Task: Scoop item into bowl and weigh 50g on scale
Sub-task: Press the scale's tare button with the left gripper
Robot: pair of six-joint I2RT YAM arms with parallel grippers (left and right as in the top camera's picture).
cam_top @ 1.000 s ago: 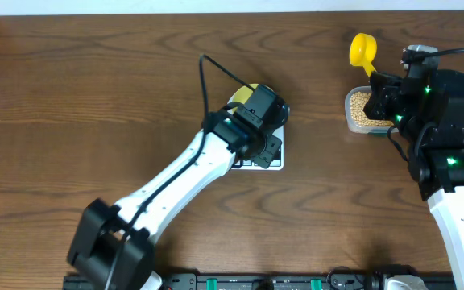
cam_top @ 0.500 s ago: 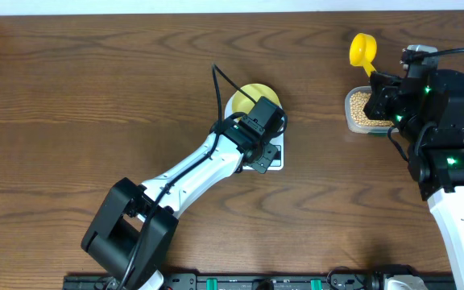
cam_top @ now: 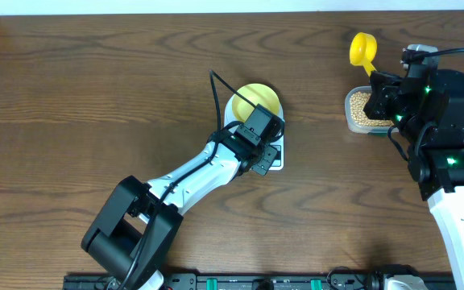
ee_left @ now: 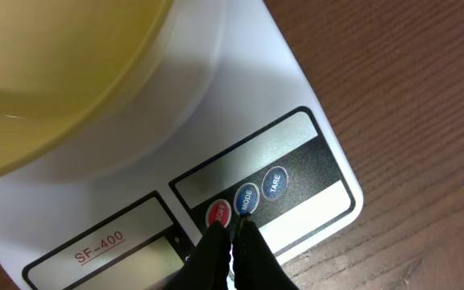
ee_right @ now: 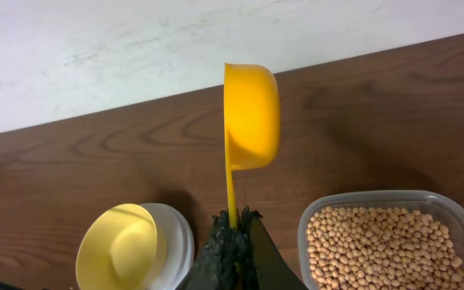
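The pale yellow bowl point(cam_top: 258, 98) sits on the white scale point(cam_top: 277, 163) and looks empty. My left gripper point(cam_top: 267, 155) is shut, and its fingertips point(ee_left: 216, 242) point at the scale's front panel, between the red button point(ee_left: 218, 213) and the blue MODE button point(ee_left: 246, 198). The scale point(ee_left: 296, 89) fills the left wrist view, with the bowl point(ee_left: 55, 72) at the top left. My right gripper point(ee_right: 234, 221) is shut on the thin handle of a yellow scoop point(ee_right: 250, 117) held up beside the clear tub of beans point(ee_right: 385, 246). The bowl point(ee_right: 123, 246) shows at the lower left there.
The clear tub point(cam_top: 363, 109) stands at the right of the table, with the scoop point(cam_top: 362, 50) above its far side. A blue TARE button point(ee_left: 274, 182) sits right of MODE. Bare wooden tabletop point(cam_top: 95, 97) surrounds the scale.
My left arm has lowered, uncovering the bowl and bringing its shut fingers down to the scale's buttons. The right arm and scoop have not moved.
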